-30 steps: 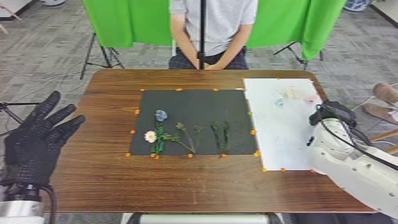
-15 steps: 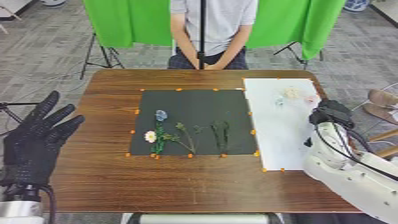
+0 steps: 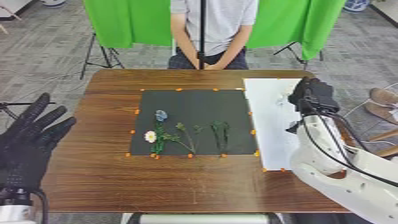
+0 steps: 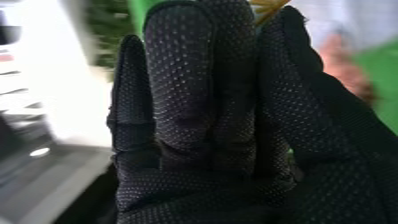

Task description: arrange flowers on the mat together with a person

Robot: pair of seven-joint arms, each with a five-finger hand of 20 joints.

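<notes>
Left hand [image 3: 22,157] at table's 9 o'clock, spread wide, empty; on mat [image 3: 191,100], stems [image 3: 226,137] at 5, daisy [image 3: 150,136] at 8, blue flower [image 3: 161,115] at 10; right hand [image 3: 315,95] at table's 2 over sheet [image 3: 274,135], fingers partly curled, can't tell if gripping yellow bit [image 4: 269,6].

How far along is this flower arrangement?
Apparently done: blue flower, white flower and green stems lie on the dark mat. In hand: the right hand is over the white sheet; I can't tell whether it grips anything. Likely left: moving the pale piece there onto the mat.
</notes>
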